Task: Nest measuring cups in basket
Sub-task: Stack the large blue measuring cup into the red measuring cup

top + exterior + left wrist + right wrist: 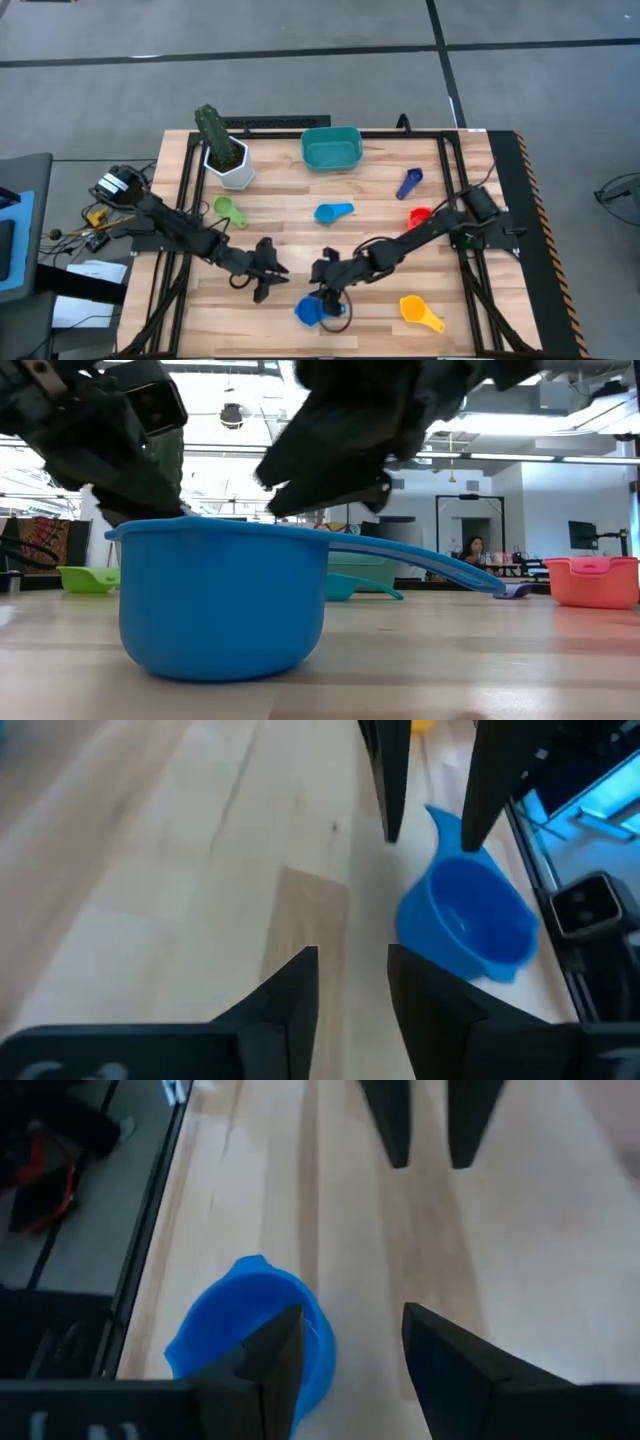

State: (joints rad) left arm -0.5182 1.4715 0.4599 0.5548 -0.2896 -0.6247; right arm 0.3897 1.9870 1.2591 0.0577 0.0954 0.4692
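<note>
Both arms are crowded over the big blue measuring cup (309, 312) at the near edge of the wooden table (370, 240): the right gripper (326, 290) hangs right above its rim with fingers spread and nothing pinched, and the left gripper (268, 283) sits just beside it, also parted and empty, so my guess is they're lining up a grab. The cup's a smooth glossy plastic bowl with a flat tapering handle, while the teal basket (331, 148) waits far across the slatted top, apparently with nothing in it.
</note>
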